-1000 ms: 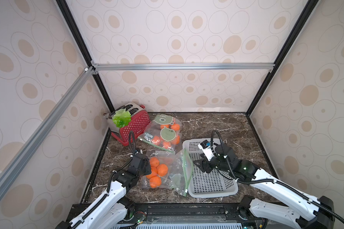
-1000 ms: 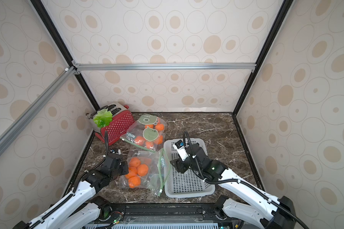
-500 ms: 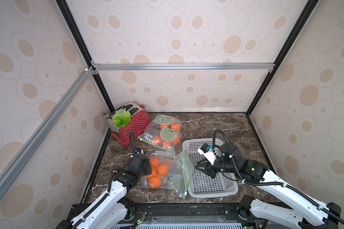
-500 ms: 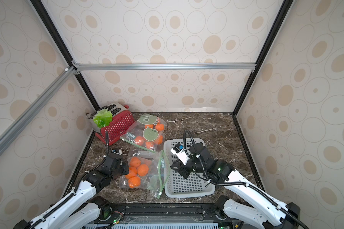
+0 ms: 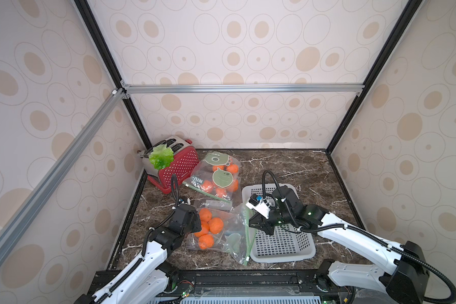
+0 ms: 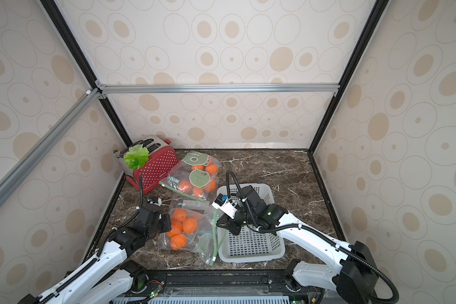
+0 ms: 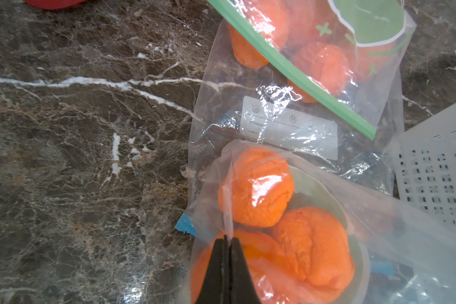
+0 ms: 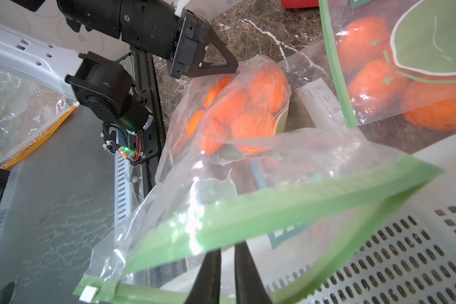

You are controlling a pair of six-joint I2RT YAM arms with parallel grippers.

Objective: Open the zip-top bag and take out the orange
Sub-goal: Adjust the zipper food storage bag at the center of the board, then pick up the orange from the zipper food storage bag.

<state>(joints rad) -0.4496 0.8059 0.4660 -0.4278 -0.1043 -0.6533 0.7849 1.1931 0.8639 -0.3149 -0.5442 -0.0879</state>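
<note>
On the marble point(image 7: 77, 158), left hand point(image 7: 228, 238) pinches the zip-top bag point(image 5: 229, 237) near an illegible label point(image 7: 287, 129); right hand's point(image 8: 228, 250) grip unclear

Black left end effector point(image 7: 228, 238) and black right end effector point(image 8: 227, 252) flank a clear zip-top bag point(image 5: 232, 231) with a green zip strip, holding bright orange oranges point(image 5: 216, 225). The table point(image 5: 287, 163) is dark brown marble, veined white. Beside the right end effector the basket point(image 5: 282, 247) is pale grey. Beyond the left, the toaster point(image 5: 181, 168) is red with white dots.

The zip-top bag point(image 5: 229, 237) lies just left of the basket point(image 5: 282, 256), with another bag point(image 5: 216, 179) behind it
</note>
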